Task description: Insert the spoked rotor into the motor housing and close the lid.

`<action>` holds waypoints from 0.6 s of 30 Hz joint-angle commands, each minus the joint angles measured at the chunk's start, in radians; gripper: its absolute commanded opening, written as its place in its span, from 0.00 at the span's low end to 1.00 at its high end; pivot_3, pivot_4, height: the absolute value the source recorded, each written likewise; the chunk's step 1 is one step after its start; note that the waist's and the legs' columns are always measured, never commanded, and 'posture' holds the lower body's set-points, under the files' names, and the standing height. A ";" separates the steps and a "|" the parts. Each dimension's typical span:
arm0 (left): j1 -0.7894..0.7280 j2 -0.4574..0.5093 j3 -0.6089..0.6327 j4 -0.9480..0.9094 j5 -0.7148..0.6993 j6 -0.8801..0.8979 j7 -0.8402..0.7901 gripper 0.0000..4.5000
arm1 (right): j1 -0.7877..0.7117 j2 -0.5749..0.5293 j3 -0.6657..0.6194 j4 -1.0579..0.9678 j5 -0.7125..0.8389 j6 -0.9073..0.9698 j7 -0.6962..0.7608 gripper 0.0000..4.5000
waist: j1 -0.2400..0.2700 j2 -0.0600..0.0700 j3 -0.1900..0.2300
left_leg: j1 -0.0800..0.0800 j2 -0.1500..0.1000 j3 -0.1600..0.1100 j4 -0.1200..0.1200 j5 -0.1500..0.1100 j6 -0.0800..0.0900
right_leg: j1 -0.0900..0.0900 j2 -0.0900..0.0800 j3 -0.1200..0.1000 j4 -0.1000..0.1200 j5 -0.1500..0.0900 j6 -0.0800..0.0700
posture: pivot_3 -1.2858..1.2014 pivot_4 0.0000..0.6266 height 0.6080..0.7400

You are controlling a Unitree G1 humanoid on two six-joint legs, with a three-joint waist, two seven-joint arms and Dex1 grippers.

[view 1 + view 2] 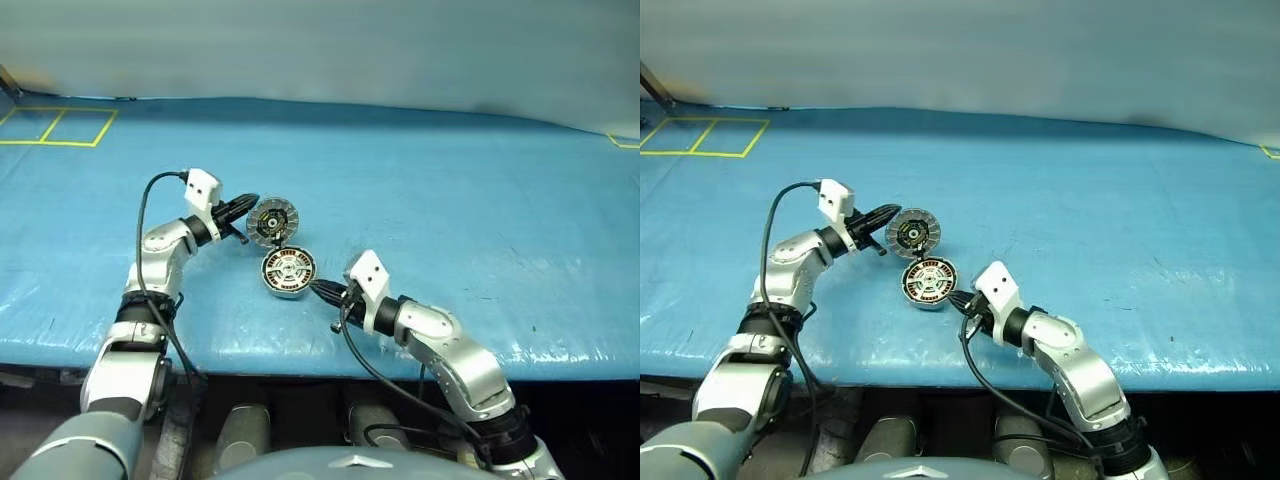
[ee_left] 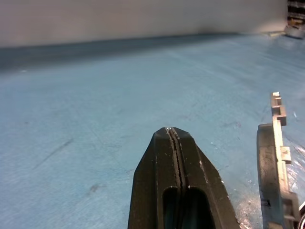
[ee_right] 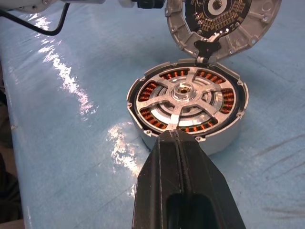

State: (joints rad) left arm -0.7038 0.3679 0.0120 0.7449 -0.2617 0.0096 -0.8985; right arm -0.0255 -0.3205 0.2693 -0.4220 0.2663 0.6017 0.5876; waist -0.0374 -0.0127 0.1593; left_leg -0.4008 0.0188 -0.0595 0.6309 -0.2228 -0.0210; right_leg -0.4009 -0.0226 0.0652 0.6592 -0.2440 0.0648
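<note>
The motor housing (image 1: 288, 271) lay on the blue table (image 1: 480, 200), spoked rotor (image 3: 183, 101) seated inside, lid (image 1: 272, 221) raised. Left gripper (image 1: 247, 207) and right gripper (image 1: 317, 289) were clenched, empty.

A blue sheet (image 1: 450, 200) covers the whole table, glossy and slightly wrinkled, with faint scuffs. Yellow tape (image 1: 60, 127) marks square outlines at its far left corner, and a short piece (image 1: 625, 142) lies at the far right edge. A pale wall (image 1: 320, 45) stands behind.
</note>
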 commanded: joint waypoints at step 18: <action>-0.102 -0.038 -0.275 0.043 0.227 -0.262 -0.436 0.00 | 0.114 -0.083 -0.087 -0.175 0.039 -0.032 -0.065 0.00 | 0.001 -0.001 0.000 | -0.001 0.000 0.000 0.001 0.000 0.000 | 0.000 0.000 0.001 0.000 -0.001 0.002 | 0.52 0.24 1.00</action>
State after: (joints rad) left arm -0.8104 0.3208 -0.2405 0.8292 -0.0511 -0.2203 -1.3013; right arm 0.0837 -0.3987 0.2076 -0.5598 0.3031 0.5915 0.5336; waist -0.0365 -0.0135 0.1598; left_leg -0.4019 0.0184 -0.0594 0.6317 -0.2231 -0.0205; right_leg -0.4012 -0.0231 0.0658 0.6592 -0.2450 0.0664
